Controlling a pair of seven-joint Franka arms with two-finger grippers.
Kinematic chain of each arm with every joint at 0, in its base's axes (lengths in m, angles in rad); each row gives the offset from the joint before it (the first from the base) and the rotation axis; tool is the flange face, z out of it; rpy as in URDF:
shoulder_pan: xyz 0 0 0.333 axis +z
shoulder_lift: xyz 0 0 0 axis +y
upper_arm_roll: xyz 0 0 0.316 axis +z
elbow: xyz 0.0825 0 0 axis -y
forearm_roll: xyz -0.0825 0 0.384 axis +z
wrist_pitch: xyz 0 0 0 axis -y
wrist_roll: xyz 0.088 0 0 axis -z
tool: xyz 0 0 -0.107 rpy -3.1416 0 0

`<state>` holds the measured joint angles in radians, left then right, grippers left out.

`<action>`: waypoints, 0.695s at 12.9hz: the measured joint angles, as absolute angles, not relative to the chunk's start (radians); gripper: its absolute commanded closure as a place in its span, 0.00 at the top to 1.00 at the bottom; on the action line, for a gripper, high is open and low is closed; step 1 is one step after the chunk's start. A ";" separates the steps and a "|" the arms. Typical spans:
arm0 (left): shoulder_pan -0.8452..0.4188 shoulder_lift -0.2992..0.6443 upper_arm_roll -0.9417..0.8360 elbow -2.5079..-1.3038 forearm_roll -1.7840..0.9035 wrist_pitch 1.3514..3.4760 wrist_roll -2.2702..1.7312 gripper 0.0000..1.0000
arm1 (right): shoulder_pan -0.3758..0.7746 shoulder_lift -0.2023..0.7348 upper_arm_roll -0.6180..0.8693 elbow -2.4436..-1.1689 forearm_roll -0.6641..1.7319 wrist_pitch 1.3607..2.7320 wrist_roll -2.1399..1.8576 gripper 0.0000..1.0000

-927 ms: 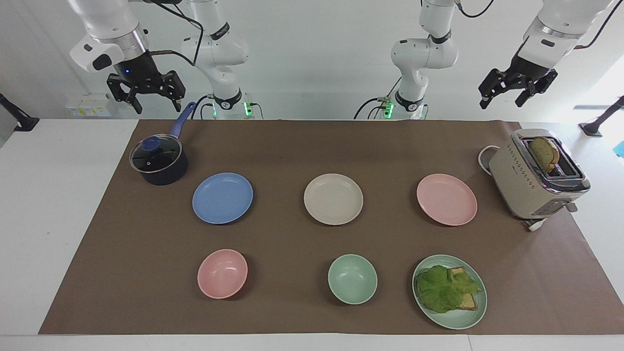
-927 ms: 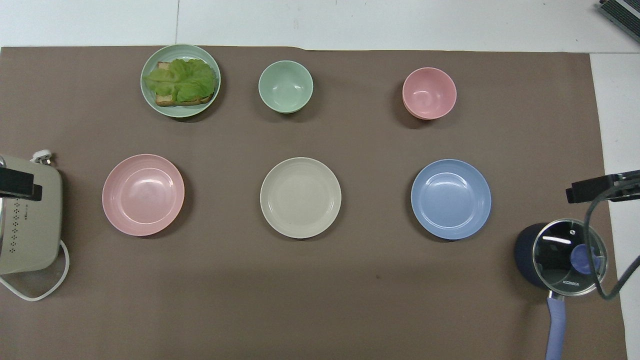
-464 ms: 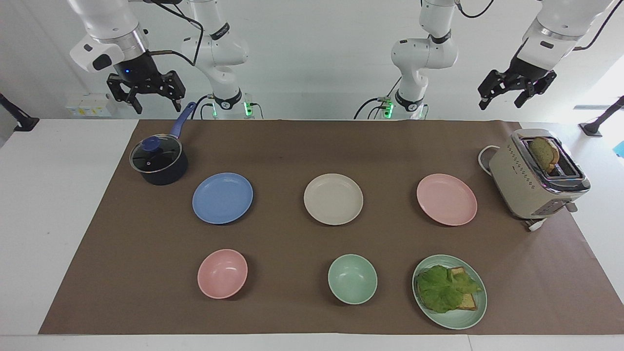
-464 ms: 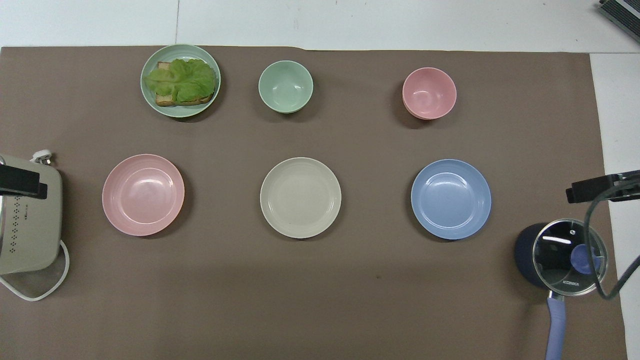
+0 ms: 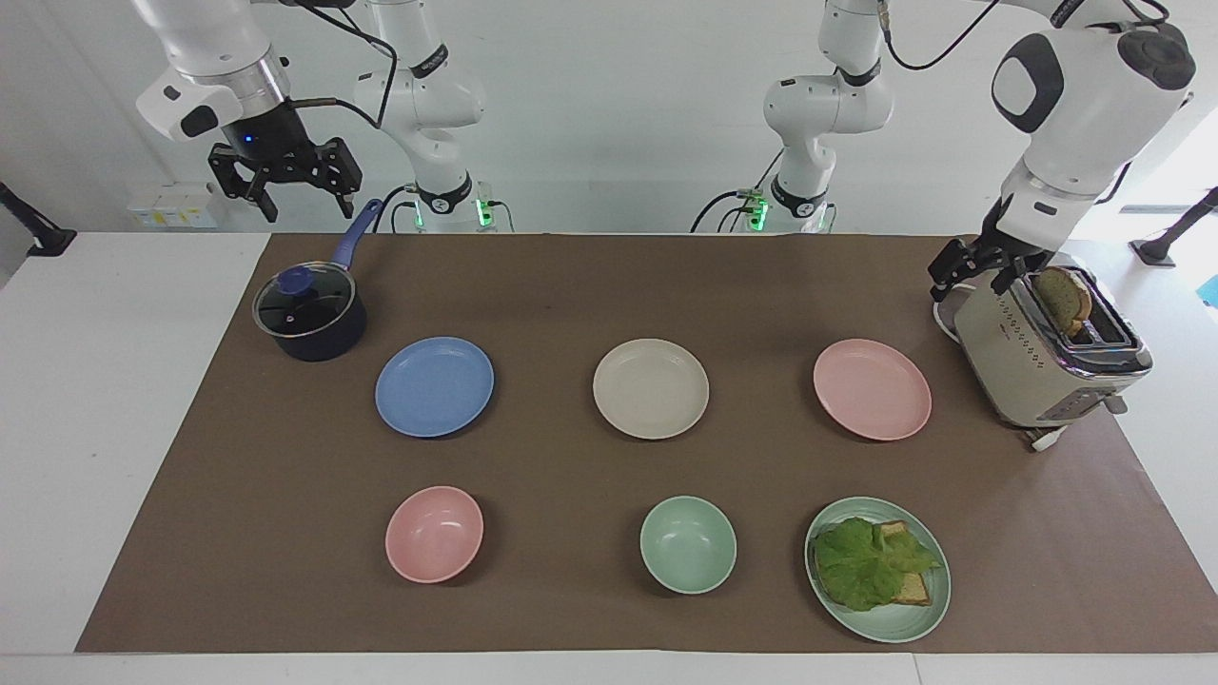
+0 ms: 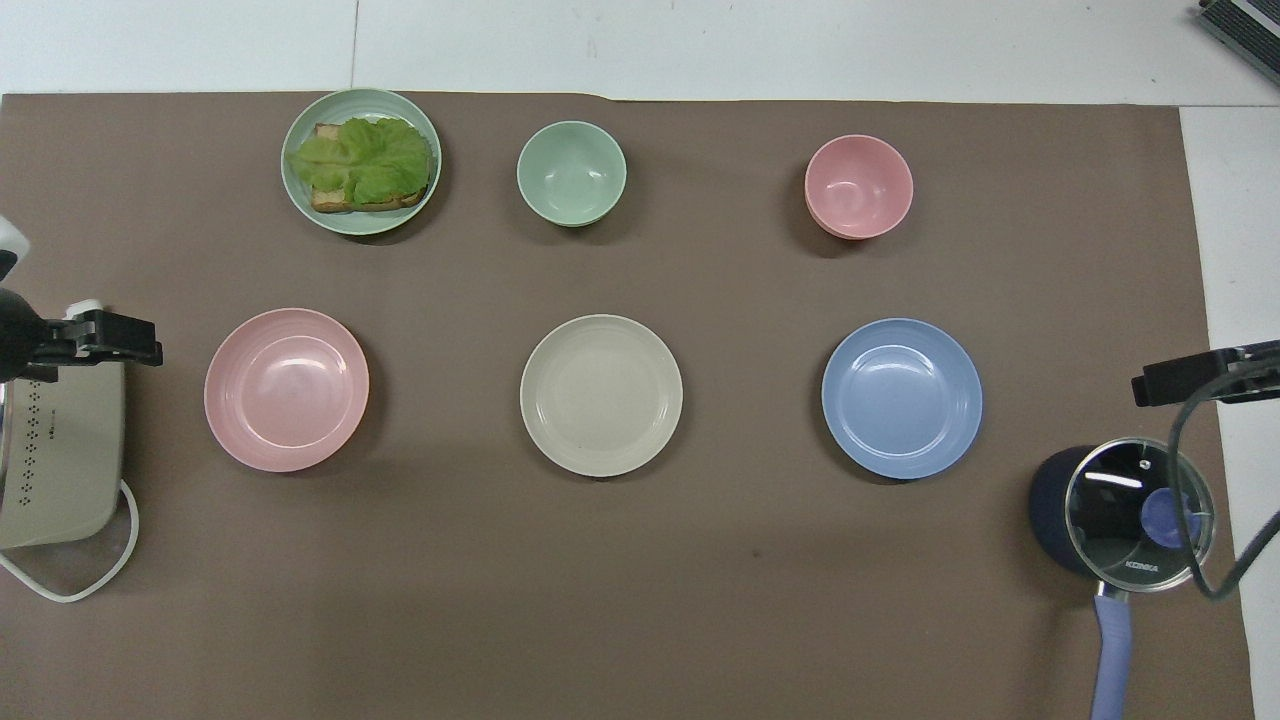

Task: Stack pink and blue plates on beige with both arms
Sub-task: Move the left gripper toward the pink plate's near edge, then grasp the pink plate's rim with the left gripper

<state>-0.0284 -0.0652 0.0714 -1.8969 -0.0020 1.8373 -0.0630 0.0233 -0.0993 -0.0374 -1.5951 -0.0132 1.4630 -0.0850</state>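
Three plates lie in a row across the brown mat: the pink plate (image 5: pixel 872 389) (image 6: pixel 286 389) toward the left arm's end, the beige plate (image 5: pixel 651 388) (image 6: pixel 601 395) in the middle, and the blue plate (image 5: pixel 434 386) (image 6: pixel 902 397) toward the right arm's end. All three are empty and apart. My left gripper (image 5: pixel 971 274) (image 6: pixel 120 340) hangs open and well above the table beside the toaster, close to the pink plate and holding nothing. Up near the saucepan, my right gripper (image 5: pixel 285 190) (image 6: pixel 1190 378) waits open and empty.
A beige toaster (image 5: pixel 1037 366) (image 6: pixel 60 470) with a bread slice in it stands at the left arm's end. At the right arm's end stands a lidded dark saucepan (image 5: pixel 309 314). A pink bowl (image 5: pixel 434 534), a green bowl (image 5: pixel 687 544) and a green plate (image 5: pixel 894 628) with lettuce toast lie farther out.
My left arm has swung down from high above the toaster to just beside it, toward the pink plate. The right arm and all the plates have stayed put.
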 measured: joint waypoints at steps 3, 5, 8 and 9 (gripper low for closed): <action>-0.004 -0.023 0.072 -1.967 -0.002 1.909 -0.063 1.00 | 0.023 -0.099 -0.037 -1.595 -0.013 1.463 -0.085 1.00; -0.004 0.019 0.071 -2.025 -0.002 1.986 -0.064 1.00 | 0.023 -0.099 -0.037 -1.595 -0.013 1.463 -0.085 1.00; 0.001 0.104 0.071 -2.131 -0.002 2.146 -0.073 1.00 | 0.023 -0.099 -0.037 -1.595 -0.013 1.463 -0.085 1.00; 0.009 0.128 0.071 -2.140 -0.002 2.164 -0.077 1.00 | 0.023 -0.099 -0.037 -1.595 -0.013 1.463 -0.085 1.00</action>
